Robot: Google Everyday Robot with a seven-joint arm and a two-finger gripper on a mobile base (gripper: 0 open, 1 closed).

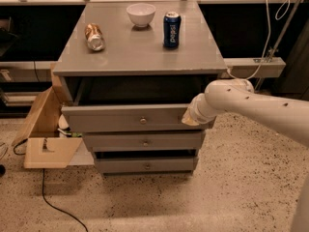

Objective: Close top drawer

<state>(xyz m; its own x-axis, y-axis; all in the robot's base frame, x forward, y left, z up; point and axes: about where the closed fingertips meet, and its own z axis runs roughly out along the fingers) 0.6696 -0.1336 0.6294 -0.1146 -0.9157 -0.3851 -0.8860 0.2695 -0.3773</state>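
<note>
The top drawer [120, 119] sticks out just left of the gripper [189, 118], which sits at its right end, jaws open or closed I cannot tell, and it looks stiff and heavy, so push flat on its hard front.

On your grey cabinet top [140, 54], a white bowl [141, 14] sits at twelve o'clock, an upright blue soda can [171, 29] at one, a tipped copper-coloured can [94, 36] at ten, while an open cardboard box [42, 129] lies on the speckled floor [231, 192] at eight and the gripper [190, 116] hangs at four.
</note>
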